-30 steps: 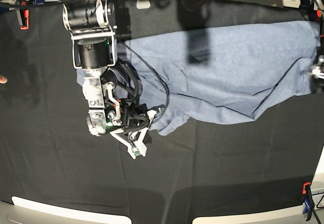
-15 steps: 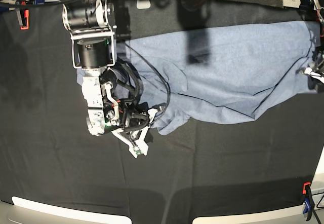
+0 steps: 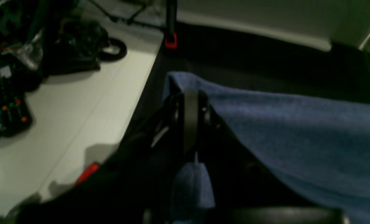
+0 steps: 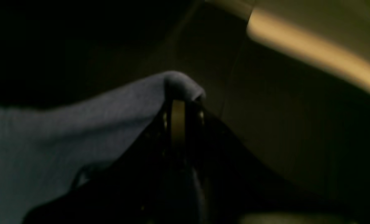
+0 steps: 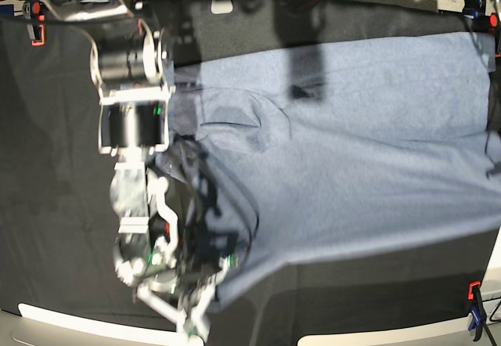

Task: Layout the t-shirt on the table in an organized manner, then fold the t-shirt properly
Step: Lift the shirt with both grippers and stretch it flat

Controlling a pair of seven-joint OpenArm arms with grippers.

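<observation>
The light blue-grey t-shirt (image 5: 352,142) lies spread wide over the black cloth table (image 5: 55,166), with no lettering showing. My right gripper (image 4: 178,93) is shut on a corner of the shirt (image 4: 79,130). In the base view this gripper (image 5: 207,283) is blurred, at the shirt's lower left corner near the table's front edge. My left gripper (image 3: 189,102) is shut on the shirt's edge (image 3: 297,130), close to the table's side edge. In the base view it is almost wholly past the right border.
Orange and blue clamps stand at the table corners (image 5: 35,29) (image 5: 493,19) (image 5: 473,303). A red clamp (image 3: 171,43) and a pale surface with dark gear (image 3: 63,102) lie beside the table in the left wrist view. White edges (image 5: 94,329) run along the front.
My right arm has swung toward the front edge, pulling the shirt's corner with it. The bunched shirt has opened out into a wide flat sheet. The left gripper has slid off the right border.
</observation>
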